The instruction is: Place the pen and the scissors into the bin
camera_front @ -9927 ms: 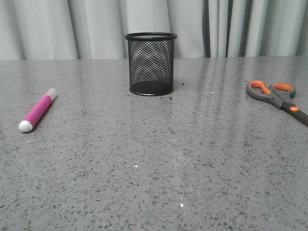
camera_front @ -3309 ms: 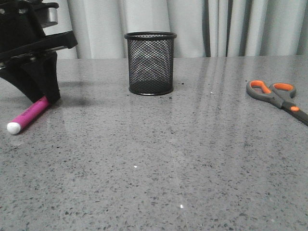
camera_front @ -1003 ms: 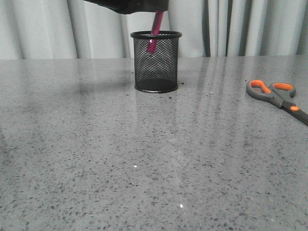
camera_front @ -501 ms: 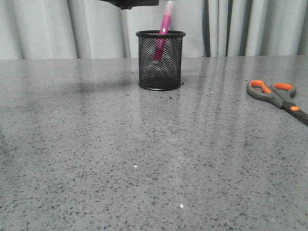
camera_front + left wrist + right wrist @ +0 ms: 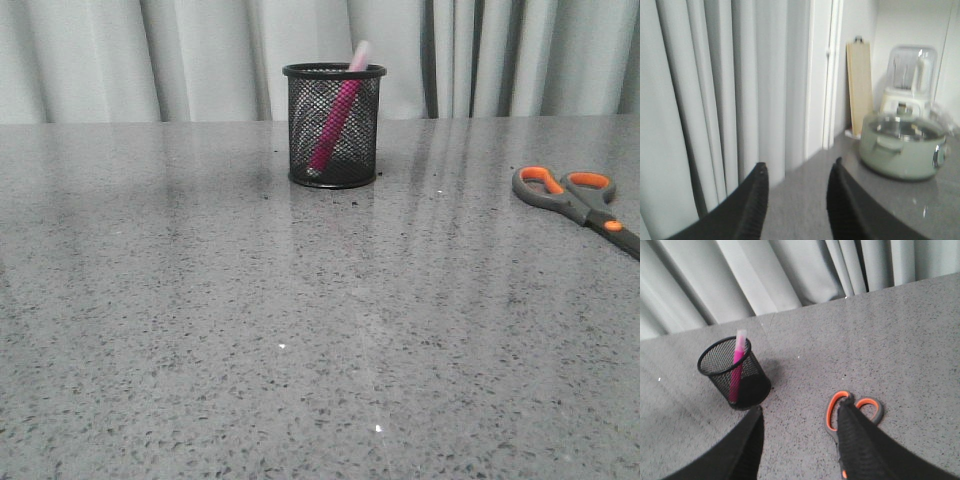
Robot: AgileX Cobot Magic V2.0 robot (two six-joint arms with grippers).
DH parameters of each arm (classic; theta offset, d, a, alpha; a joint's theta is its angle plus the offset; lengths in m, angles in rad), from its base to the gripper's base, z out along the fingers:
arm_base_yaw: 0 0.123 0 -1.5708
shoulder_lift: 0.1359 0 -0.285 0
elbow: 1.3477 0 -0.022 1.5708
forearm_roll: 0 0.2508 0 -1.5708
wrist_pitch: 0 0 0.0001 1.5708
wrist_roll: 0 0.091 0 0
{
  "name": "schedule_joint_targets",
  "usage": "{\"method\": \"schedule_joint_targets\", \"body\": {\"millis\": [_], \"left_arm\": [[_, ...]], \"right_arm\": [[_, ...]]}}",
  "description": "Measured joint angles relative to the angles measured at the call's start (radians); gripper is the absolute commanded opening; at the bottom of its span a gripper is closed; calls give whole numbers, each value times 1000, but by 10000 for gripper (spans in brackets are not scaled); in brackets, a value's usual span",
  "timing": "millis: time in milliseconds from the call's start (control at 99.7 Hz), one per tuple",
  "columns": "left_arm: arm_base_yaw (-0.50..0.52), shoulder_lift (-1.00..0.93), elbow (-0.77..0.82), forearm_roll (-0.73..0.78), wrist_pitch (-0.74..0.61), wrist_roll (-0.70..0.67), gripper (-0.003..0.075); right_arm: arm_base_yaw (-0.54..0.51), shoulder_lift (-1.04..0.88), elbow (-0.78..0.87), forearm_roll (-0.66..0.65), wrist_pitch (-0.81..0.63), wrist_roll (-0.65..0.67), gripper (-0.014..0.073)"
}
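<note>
The pink pen (image 5: 334, 112) leans inside the black mesh bin (image 5: 334, 126) at the back centre of the table, its pale cap sticking out above the rim. Both also show in the right wrist view, the pen (image 5: 737, 367) in the bin (image 5: 732, 374). The grey and orange scissors (image 5: 572, 198) lie flat at the right edge of the table. My right gripper (image 5: 800, 412) is open and empty, hovering above the table with one finger over the scissors' handles (image 5: 852, 409). My left gripper (image 5: 799, 170) is open and empty, raised and facing the curtain. Neither gripper shows in the front view.
Grey curtains (image 5: 200, 60) hang behind the speckled grey table (image 5: 300, 330). The left wrist view shows a green pot (image 5: 901, 146), a blender (image 5: 910, 80) and a wooden board (image 5: 860, 90) on a counter off to the side.
The left arm has let go of the pen and left the front view. The pen has dropped deeper into the bin and now leans there. The scissors have not moved.
</note>
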Motion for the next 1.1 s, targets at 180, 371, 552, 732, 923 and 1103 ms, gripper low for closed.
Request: {"method": "schedule_joint_targets", "body": {"millis": [180,371,552,732,923,1103], "left_arm": [[0,-201,-2,241,-46,-267,92],[0,-381,-4,643,-8,-668,-19],[0,-501,-4,983,101,-975,-19],[2,-660,82,1102,136,-1077,-19],[2,-854,262,1113,117,-1090,-19],[2,-974,430,1113,82,-1095,-19]], "right_arm": [[0,126,-221,-75,290,-23,306],[0,371,-491,-108,626,-27,306],[0,555,-586,-110,781,-27,307],[0,675,-588,-86,815,-27,311],[0,737,-588,-65,815,-27,311],[0,784,-588,-63,815,-27,420]]}}
